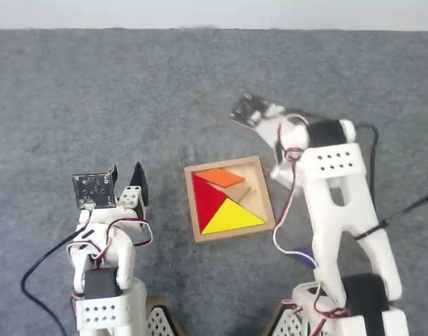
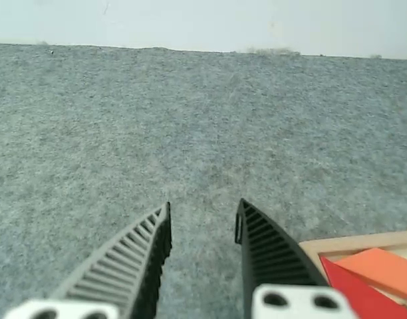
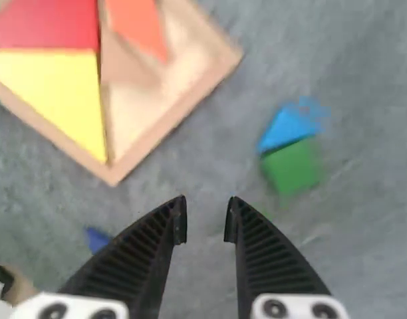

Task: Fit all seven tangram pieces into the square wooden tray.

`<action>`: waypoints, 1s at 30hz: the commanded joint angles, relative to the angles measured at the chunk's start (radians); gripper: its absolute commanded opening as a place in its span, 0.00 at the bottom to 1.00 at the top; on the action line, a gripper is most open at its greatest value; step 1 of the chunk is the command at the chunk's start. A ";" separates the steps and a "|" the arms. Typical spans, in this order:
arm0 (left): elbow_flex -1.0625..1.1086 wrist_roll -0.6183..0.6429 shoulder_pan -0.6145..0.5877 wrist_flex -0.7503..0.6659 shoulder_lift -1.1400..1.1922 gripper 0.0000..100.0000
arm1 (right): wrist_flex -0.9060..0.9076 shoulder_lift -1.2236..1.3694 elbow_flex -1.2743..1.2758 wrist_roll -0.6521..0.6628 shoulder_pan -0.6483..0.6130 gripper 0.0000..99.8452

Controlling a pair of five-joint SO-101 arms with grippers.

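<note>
The right gripper (image 3: 203,212) hangs over the grey cloth (image 2: 190,119), its fingers a little apart and holding nothing. Just ahead of it lie a blue piece (image 3: 290,125) and a green piece (image 3: 293,169), touching each other, near the corner of the wooden tray (image 1: 235,232). A small dark blue piece (image 3: 97,239) lies apart from them, also outside.

In the tray I see a red triangle (image 1: 207,199), a yellow triangle (image 1: 231,217), an orange piece (image 1: 221,177) and, I think, a tan piece (image 1: 240,191). So about four are placed and three remain.

The left gripper (image 2: 203,226) is open and empty, beside the tray.
</note>
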 commanded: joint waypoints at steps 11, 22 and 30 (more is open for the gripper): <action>-0.008 -0.012 0.006 0.003 -0.017 0.15 | -0.335 0.124 0.147 -0.361 0.179 0.11; -0.008 -0.012 0.006 0.005 -0.017 0.15 | -0.289 0.349 -0.087 -0.514 0.143 0.11; -0.008 -0.012 0.006 0.003 -0.017 0.15 | -0.288 0.318 -0.077 -0.473 -0.122 0.10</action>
